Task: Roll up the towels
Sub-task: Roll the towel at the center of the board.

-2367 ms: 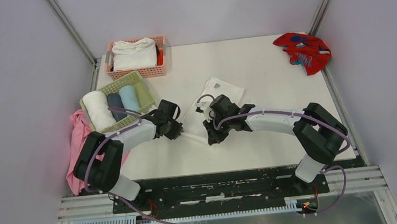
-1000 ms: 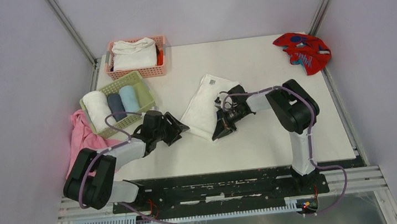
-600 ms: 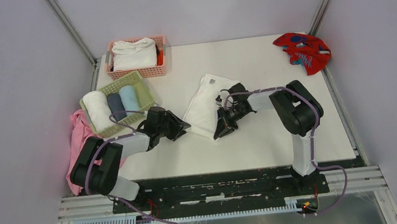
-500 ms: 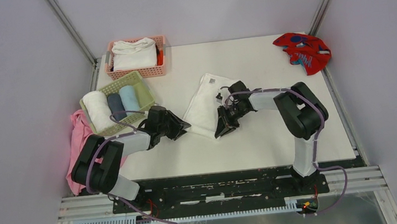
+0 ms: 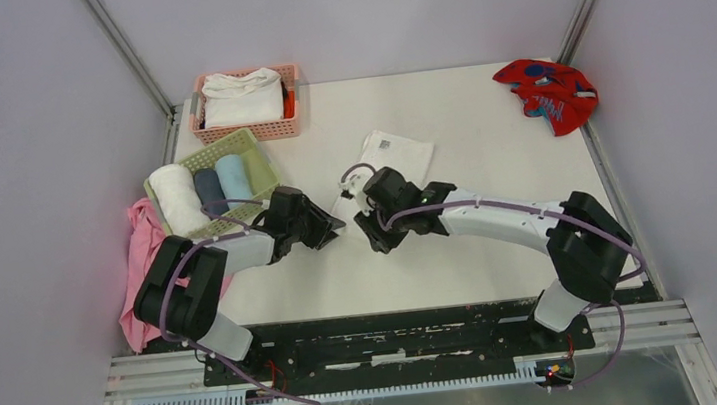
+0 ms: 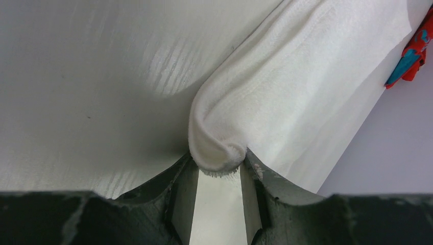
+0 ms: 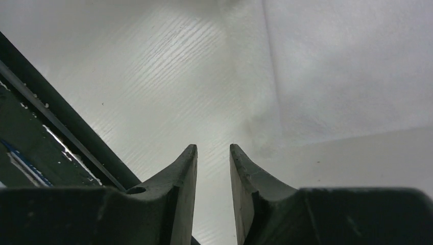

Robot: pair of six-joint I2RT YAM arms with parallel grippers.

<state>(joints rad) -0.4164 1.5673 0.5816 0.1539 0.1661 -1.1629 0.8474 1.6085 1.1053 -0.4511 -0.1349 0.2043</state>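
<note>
White towel (image 5: pixel 392 151) lies flat at centre of table (image 5: pixel 500 248), long axis running diag from upper right to lower left. Its near part is hidden in top view by the R arm, which stretches across it from the lower right. Left gripper (image 5: pixel 330 224) is low at the towel's lower-left corner. In the L wrist view that corner is curled up into a small fold and sits pinched betw the two fingertips (image 6: pixel 190 162), both sides touching cloth, so the L one is grasping the towel corner; rest of towel (image 6: pixel 301 76) runs away flat to upper right of that frame.

Right gripper (image 5: pixel 377 241) is at centre, just right of the L one, pointing down at the table. R wrist view shows its jaws parted w/ nothing betw them (image 7: pixel 212 149), only bare table under: released, holding nothing.

Red towel (image 5: pixel 548 92) w/ teal marks is crumpled at far upper-right corner, well apart from both arms; a scrap of it shows at right edge of L wrist view (image 6: pixel 414 48).

Green basket (image 5: pixel 261 177) at left, just beside L arm, holds three rolls: white roll (image 5: pixel 174 198), dark roll (image 5: pixel 209 190), light blue towel (image 5: pixel 232 178). Pink basket (image 5: pixel 249 132) at upper left holds a folded white cloth (image 5: pixel 243 96). Pink cloth (image 5: pixel 144 255) hangs off the table's left edge, partly behind L arm
</note>
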